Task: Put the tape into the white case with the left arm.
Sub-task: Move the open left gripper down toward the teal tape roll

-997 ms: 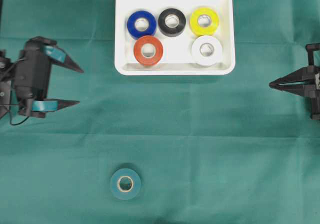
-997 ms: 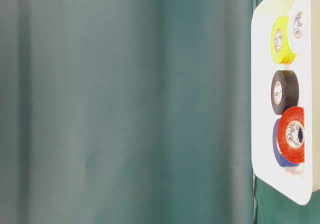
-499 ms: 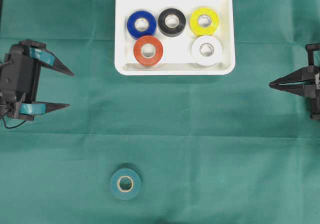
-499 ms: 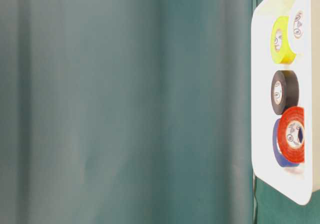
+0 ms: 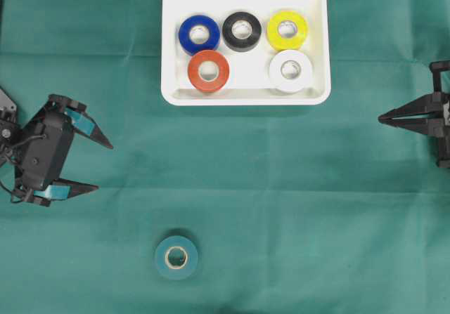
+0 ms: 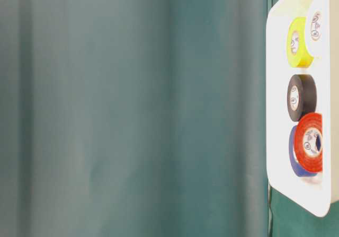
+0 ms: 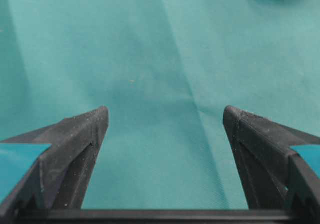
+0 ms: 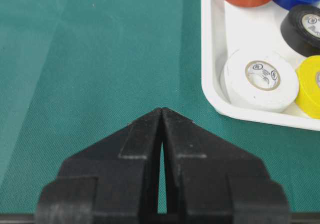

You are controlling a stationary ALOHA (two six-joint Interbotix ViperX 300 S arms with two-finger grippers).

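Clearly we are at the approach: our left gripper (image 5: pixel 104 166) hangs wide open and empty, well left of the teal tape roll (image 5: pixel 176 257) on the green cloth, and must next straddle it (the white plastic case (image 5: pixel 245 95) keeps one free spot).

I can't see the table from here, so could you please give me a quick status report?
Left gripper open, empty. Right gripper shut, parked. Teal tape on cloth, outside white case. Path clear.
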